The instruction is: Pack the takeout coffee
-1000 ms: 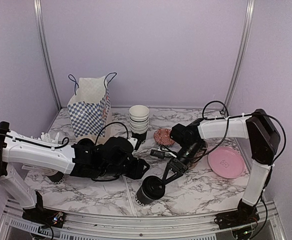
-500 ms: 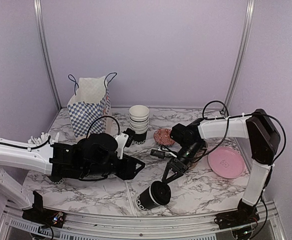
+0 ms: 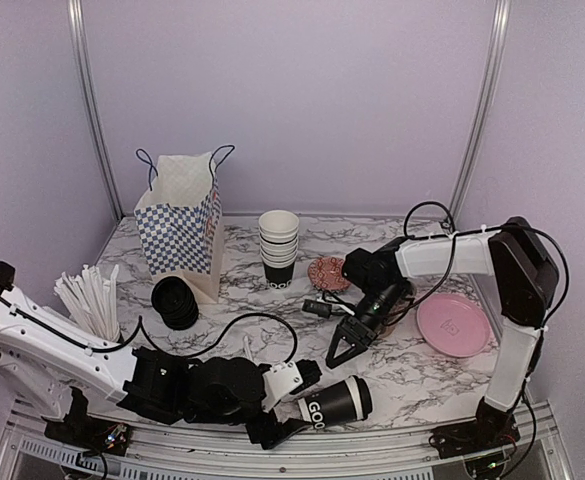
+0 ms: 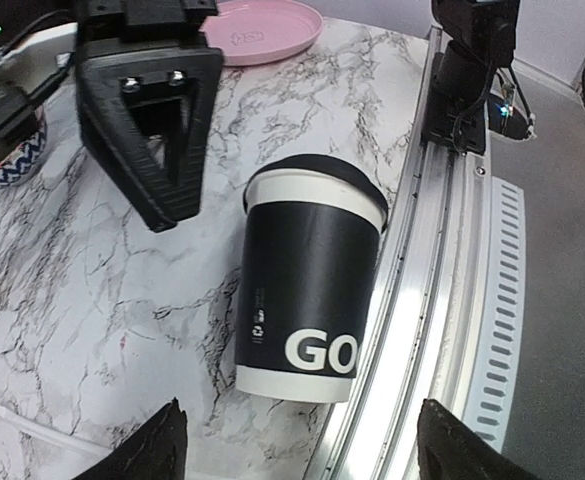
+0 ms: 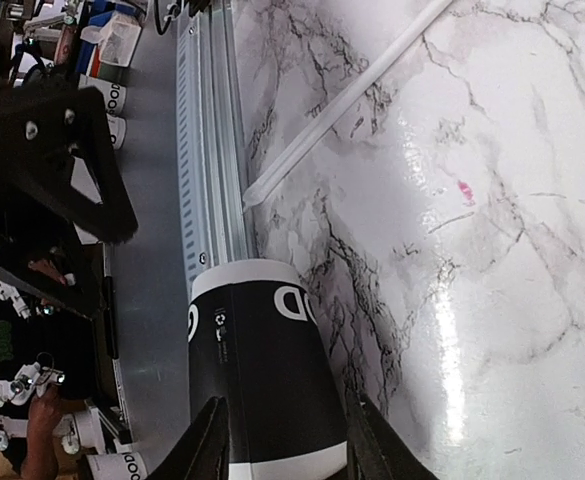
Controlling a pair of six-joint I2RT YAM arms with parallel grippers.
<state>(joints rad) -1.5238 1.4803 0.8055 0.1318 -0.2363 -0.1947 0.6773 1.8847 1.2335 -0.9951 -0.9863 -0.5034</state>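
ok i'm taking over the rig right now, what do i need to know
left gripper: open, at the cup's base end, not gripping.
right gripper: open, empty, just behind the cup.
coffee cup: lidded, lying on its side at the near edge of the table.
paper bag: upright at back left, far from the cup.
done: cup is lidded.
left: grasp the cup, stand it up, put it in the bag.
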